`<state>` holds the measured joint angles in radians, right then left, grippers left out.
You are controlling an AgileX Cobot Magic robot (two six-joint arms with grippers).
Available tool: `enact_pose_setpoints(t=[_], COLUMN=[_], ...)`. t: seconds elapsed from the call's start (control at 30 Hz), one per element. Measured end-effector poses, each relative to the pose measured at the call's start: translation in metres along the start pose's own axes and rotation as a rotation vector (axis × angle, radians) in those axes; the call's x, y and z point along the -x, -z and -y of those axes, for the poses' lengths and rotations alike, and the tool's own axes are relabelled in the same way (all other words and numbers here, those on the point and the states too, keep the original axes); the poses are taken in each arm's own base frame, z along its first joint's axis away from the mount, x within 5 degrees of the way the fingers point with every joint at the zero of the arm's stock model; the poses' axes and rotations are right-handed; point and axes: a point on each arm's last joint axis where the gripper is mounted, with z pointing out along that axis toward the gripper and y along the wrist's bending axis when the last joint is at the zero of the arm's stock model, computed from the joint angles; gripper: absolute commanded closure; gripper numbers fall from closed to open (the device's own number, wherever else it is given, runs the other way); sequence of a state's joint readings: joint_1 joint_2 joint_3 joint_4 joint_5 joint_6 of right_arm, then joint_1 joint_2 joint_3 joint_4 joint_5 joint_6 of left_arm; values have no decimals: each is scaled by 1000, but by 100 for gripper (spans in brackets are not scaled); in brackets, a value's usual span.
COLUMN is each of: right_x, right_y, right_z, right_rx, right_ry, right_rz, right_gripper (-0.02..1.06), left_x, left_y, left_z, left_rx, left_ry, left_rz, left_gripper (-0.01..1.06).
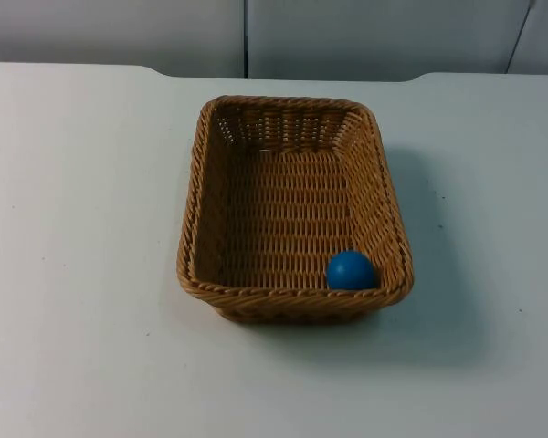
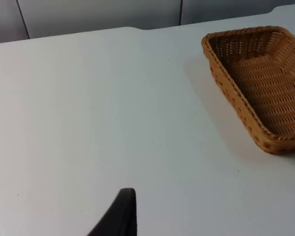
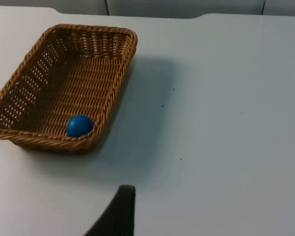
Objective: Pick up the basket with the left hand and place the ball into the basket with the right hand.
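- Beyond our left gripper (image 2: 123, 216), the basket (image 2: 265, 83) sits on the white table (image 2: 113, 108), well apart from it; this arm waits, and we cannot tell its opening.
- Ahead of our right gripper (image 3: 120, 214), also held back with its opening unclear, the blue ball (image 3: 79, 125) lies inside the basket, in its near corner against the wall.
- We judge the placing done, since both arms stand off.

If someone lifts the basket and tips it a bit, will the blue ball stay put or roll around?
It would probably roll. The blue ball is round and smooth, so little would hold it. It sits loose in a corner of the basket, against the woven wall, so it would likely run along the flat floor. The raised walls should keep it in, unless the tilt is steep.
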<state>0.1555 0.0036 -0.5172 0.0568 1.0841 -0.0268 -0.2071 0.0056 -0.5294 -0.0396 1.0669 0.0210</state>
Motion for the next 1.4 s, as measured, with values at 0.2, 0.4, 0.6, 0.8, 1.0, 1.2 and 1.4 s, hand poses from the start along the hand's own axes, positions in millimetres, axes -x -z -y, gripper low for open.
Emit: enact_pose_setpoints(t=[0.2,0.4,0.6,0.8,1.0,1.2,1.4], right_x=[0,0,0,0,0,0,0], right_y=[0,0,0,0,0,0,0], right_z=[0,0,0,0,0,0,0], right_rx=[0,0,0,0,0,0,0], right_ry=[-2,-2,-2,-2,-2,-2,-2], right_rz=[0,0,0,0,0,0,0], right_gripper=[0,0,0,0,0,0,0], left_x=[0,0,-1,-4,-4,-4,-4], left_y=[0,0,-1,-3,-3,-3,-3], left_z=[0,0,-1,-3,-2,-2,-1], left_rx=[0,8,23,37,34,33,21], left_ry=[2,6,-33,-38,-11,-11,-34], left_rz=[2,4,-5,-28,-27,-27,-27], left_gripper=[0,0,0,0,0,0,0])
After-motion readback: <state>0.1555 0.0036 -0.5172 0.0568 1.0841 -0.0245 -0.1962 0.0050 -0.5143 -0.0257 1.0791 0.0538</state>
